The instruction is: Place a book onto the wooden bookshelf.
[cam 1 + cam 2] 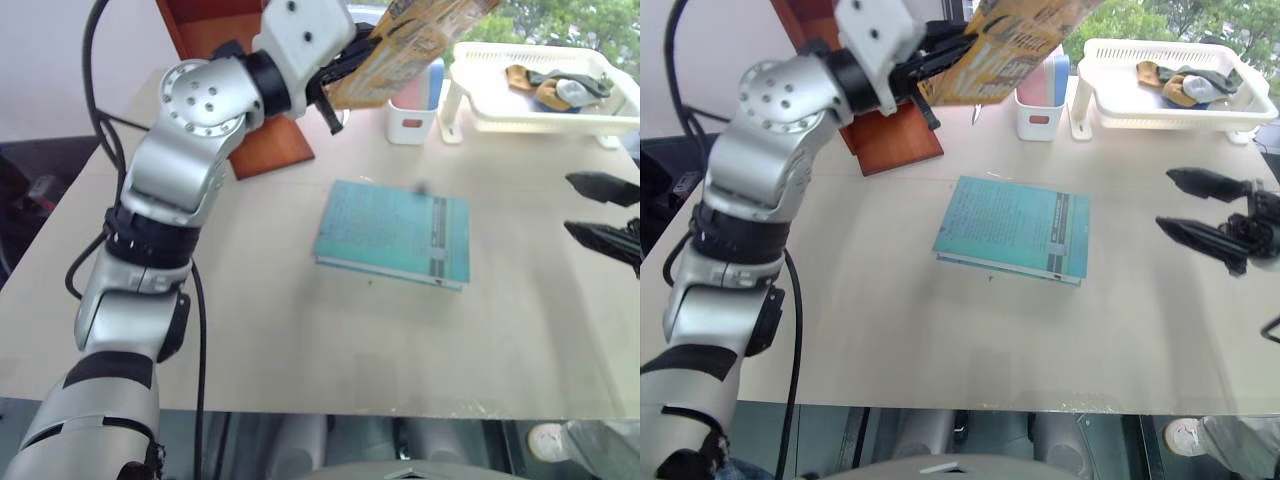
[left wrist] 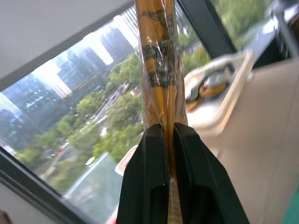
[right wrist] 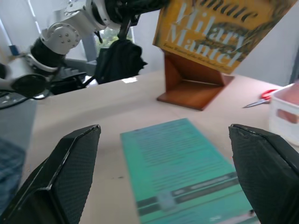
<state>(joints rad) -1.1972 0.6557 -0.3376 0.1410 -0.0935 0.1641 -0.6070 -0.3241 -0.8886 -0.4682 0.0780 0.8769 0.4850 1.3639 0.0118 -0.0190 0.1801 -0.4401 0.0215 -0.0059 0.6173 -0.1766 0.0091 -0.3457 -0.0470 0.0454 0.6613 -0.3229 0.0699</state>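
**One book aloft, shelf just beside it**

Two claws are in play, and only my left claw [image 1: 338, 82] carries anything: its fingers are clamped tight on the edge of the book [image 1: 1015, 45], the yellow-orange paperback with the big lettering, held up in the air above the far side of the worktop [image 1: 300, 340]. The book hangs tilted, clear of the surface, just beside the wooden bookshelf [image 1: 890, 135], whose reddish-brown base stands on the worktop under and behind my wrist. My right claw [image 1: 1200, 215] hovers over the right side of the worktop with its fingers spread wide and nothing between them. A teal book [image 1: 395, 233] lies flat in the middle, and a white basket [image 1: 545, 95] stands at the far right.

I judge this to be the carrying step: the book is lifted but not yet shelved. The next move calls for swinging it towards the shelf, squaring it with a tier, and setting it down before I let go.
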